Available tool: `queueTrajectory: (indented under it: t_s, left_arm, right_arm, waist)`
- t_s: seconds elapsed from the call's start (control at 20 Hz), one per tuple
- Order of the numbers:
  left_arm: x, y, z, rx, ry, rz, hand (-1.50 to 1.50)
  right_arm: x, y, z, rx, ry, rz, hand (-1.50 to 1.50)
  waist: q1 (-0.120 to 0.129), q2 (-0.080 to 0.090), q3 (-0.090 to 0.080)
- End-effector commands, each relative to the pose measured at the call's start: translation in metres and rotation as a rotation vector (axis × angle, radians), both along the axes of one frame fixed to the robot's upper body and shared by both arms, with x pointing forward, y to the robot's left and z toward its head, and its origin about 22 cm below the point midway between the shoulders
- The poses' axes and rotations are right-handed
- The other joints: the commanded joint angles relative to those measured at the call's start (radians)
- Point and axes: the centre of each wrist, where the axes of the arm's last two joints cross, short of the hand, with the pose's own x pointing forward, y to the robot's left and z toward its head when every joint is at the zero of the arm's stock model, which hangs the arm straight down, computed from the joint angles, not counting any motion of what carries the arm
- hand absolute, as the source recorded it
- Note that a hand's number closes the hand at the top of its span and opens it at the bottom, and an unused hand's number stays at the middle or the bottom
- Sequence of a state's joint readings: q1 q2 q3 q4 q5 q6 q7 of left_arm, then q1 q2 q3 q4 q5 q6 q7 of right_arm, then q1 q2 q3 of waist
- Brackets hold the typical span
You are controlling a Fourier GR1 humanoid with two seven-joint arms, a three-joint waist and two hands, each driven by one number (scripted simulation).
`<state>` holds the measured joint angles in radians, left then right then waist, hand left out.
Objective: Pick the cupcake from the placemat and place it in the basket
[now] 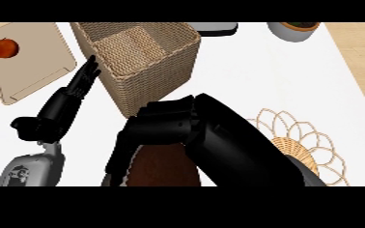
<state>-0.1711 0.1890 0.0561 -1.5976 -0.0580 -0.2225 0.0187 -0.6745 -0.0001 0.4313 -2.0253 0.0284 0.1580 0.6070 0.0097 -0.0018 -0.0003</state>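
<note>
Cupcake point(162, 166), dark brown, sits low in the head view, enclosed by the right hand point(160, 125), whose fingers curl down around it, just in front of the woven basket point(146, 58). Right of it lies the wicker placemat point(303, 142) on the white tabletop point(271, 72). The left hand point(68, 101) rests open, fingers straight, beside the basket's left wall.
</note>
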Motion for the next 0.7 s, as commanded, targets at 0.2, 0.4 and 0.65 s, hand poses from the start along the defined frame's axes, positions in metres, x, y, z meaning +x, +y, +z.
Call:
queueTrajectory:
  t_s: [0.2,0.4,0.65]
  left_arm:
    - [0.016,-0.006,0.001,0.004,0.023,-0.003,0.00]
    - [0.005,0.004,-0.001,0.006,0.009,-0.007,0.00]
    - [0.002,0.000,0.000,0.000,0.010,-0.012,0.00]
  right_arm:
    - [0.039,0.045,0.038,0.024,0.023,-0.139,1.50]
    - [0.070,0.066,0.039,0.026,0.038,-0.253,1.50]
    - [0.114,0.067,0.057,0.101,0.100,-0.337,1.50]
  waist:
    - [-0.002,0.003,-0.001]
    - [0.008,0.004,-0.001]
    - [0.014,0.005,-0.001]
